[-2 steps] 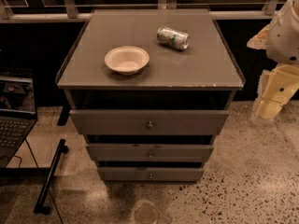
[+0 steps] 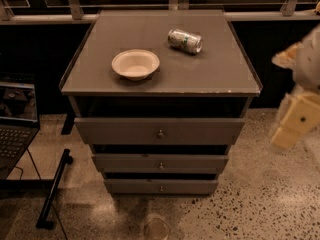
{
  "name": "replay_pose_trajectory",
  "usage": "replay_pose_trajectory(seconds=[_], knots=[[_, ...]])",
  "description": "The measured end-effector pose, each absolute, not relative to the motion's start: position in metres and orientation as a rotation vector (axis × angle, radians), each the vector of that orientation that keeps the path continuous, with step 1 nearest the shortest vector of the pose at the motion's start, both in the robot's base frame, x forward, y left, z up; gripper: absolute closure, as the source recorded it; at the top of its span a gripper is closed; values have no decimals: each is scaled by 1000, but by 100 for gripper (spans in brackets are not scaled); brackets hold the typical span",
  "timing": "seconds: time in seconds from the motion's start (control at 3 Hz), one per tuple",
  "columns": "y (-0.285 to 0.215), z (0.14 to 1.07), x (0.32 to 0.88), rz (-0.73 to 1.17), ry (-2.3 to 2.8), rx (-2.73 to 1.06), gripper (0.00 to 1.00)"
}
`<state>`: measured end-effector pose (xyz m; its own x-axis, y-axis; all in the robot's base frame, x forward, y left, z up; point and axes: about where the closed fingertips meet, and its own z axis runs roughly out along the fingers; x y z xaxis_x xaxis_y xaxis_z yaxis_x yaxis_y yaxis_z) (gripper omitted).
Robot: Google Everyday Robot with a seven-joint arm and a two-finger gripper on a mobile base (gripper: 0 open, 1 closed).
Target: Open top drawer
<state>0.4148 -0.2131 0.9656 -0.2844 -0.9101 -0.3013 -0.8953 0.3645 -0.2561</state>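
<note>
The top drawer [image 2: 120, 130] is the widest and tallest grey-brown front of the cabinet, with a small round metal knob [image 2: 160, 133] at its centre. A dark gap shows between it and the cabinet top. Two shorter drawers, the middle one [image 2: 125, 163] and the bottom one [image 2: 130, 186], sit below it. My gripper [image 2: 299, 116] is a cream shape at the right edge, level with the top drawer, to the right of the cabinet and apart from it.
On the cabinet top [image 2: 100, 69] stand a white bowl [image 2: 135, 64] and a can [image 2: 185, 40] lying on its side. A laptop [image 2: 15, 119] is at the left, with a black bar [image 2: 54, 189] on the speckled floor. A railing runs behind the cabinet.
My arm at the right has dropped a little lower beside the cabinet. The drawers, bowl and can have not moved.
</note>
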Motion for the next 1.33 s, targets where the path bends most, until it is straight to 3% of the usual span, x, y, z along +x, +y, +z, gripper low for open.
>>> replay_pose_trajectory(seconds=[0.67, 1.0, 1.33], knots=[[-229, 831, 395, 262, 2423, -1046, 0], [-236, 787, 439, 298, 2423, -864, 0], [-242, 790, 460, 252, 2373, -806, 18]])
